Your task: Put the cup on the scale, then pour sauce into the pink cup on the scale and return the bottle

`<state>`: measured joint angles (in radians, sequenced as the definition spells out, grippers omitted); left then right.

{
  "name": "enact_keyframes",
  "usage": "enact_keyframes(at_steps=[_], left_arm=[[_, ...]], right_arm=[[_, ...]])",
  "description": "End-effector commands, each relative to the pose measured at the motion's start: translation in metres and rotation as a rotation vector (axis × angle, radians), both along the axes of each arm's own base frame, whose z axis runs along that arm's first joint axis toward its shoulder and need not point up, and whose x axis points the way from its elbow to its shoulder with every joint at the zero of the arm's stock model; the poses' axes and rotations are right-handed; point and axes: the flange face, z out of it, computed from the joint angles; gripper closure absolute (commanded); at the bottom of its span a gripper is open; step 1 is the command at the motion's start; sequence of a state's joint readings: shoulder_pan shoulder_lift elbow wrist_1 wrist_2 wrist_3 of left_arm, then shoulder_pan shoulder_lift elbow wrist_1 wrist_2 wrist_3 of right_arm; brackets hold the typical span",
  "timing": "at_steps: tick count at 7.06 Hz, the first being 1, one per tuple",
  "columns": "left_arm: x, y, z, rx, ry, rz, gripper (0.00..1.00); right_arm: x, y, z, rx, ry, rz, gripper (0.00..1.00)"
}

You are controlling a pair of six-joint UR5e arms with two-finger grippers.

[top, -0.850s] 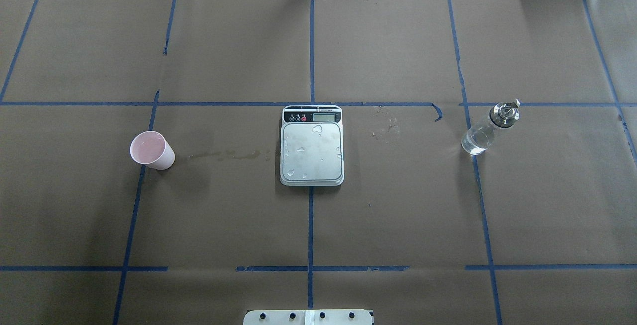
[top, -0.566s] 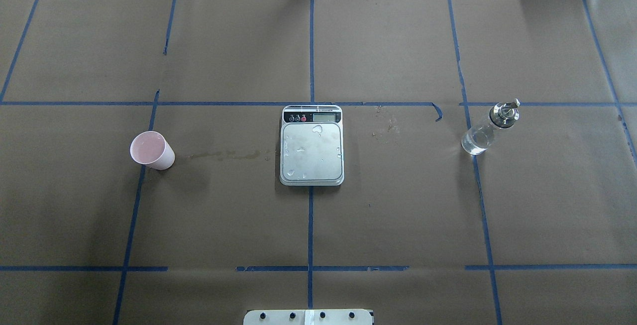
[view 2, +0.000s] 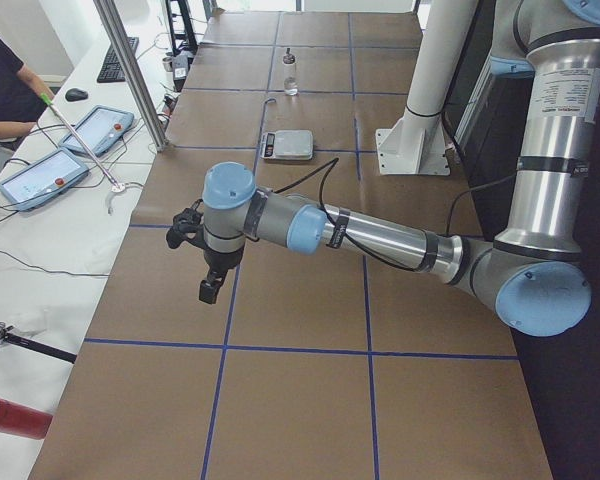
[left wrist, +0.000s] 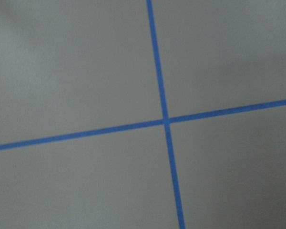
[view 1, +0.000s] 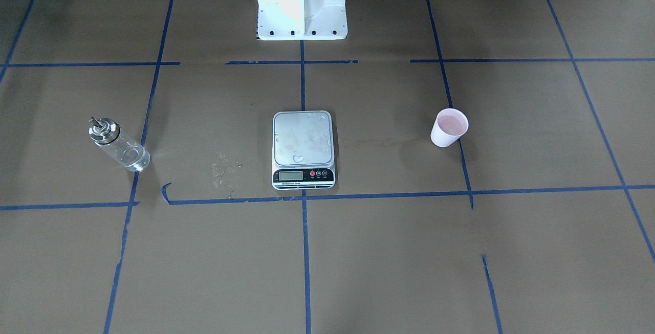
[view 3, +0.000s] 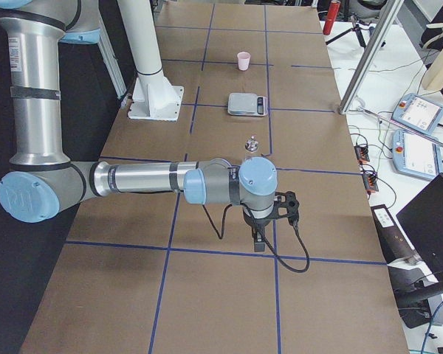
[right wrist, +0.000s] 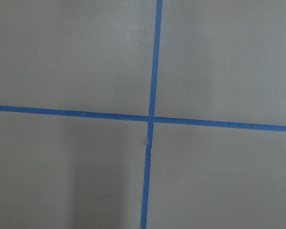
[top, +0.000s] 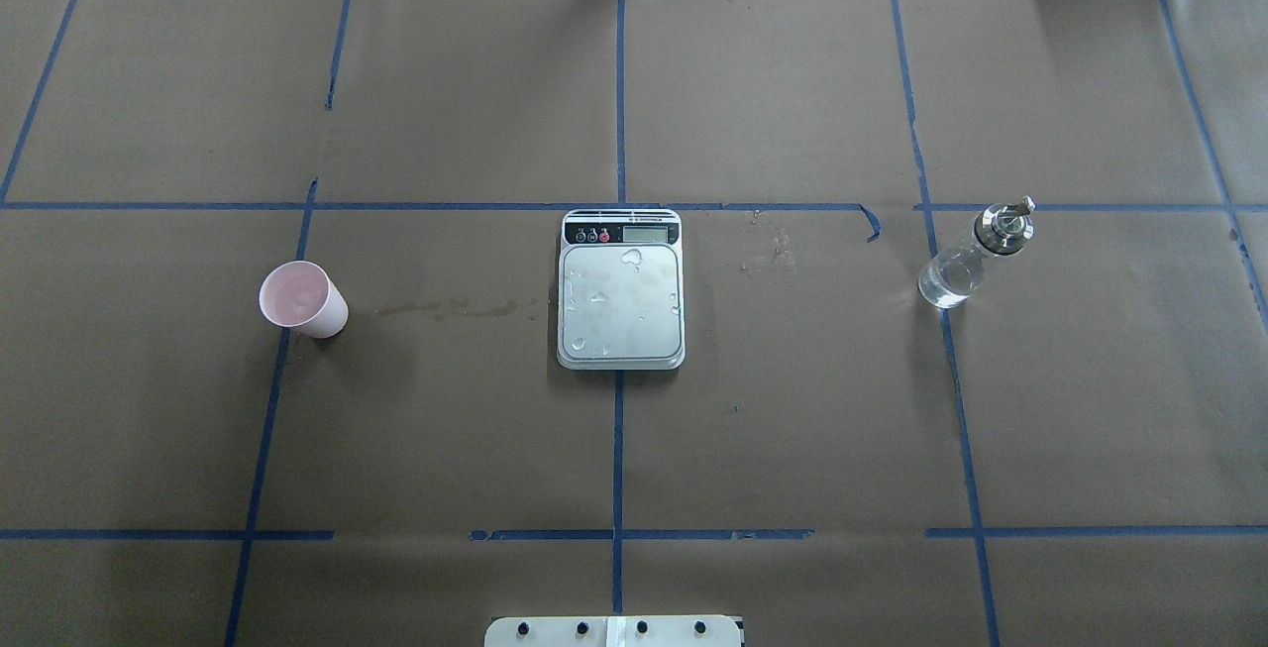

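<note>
My cup (top: 302, 300) stands upright on the table (top: 446, 429), well left of the scale (top: 621, 315). I judge it light and easily crushed, so I'd pinch its wall gently below the rim. The left gripper (view 2: 210, 291) and right gripper (view 3: 258, 242) hang above the table holding nothing; I cannot tell their fingers' spread.

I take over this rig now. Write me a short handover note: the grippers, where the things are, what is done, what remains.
Left gripper: over the bare table near its end, carrying neither thing; open or shut cannot be told.
Right gripper: the same, at the other end.
Cup: upright on the table, on the robot's left of the scale, apart from it.
Bottle: upright on the robot's right, clear sauce inside.
Done: nothing.
Left: cup onto scale, pour, return bottle.
</note>
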<state>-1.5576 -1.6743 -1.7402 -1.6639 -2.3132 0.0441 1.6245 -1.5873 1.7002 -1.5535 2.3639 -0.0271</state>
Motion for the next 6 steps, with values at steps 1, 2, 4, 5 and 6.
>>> enact_keyframes(at_steps=[1, 2, 4, 5, 6], left_arm=[[0.037, -0.022, -0.051, 0.076, 0.122, 0.075, 0.00], [0.063, -0.027, -0.058, -0.038, 0.219, 0.052, 0.00], [0.140, -0.015, -0.105, -0.153, 0.269, -0.044, 0.00], [0.183, 0.006, -0.134, -0.213, 0.267, -0.113, 0.00], [0.217, 0.032, -0.135, -0.275, 0.241, -0.174, 0.00]], right_arm=[[-0.013, -0.009, -0.022, 0.059, -0.011, -0.010, 0.00], [-0.021, -0.011, -0.022, 0.062, -0.020, -0.028, 0.00], [-0.033, -0.012, -0.027, 0.053, -0.076, -0.018, 0.00], [-0.033, -0.012, -0.029, 0.056, -0.077, -0.014, 0.00], [-0.033, -0.012, -0.029, 0.056, -0.077, -0.014, 0.00]])
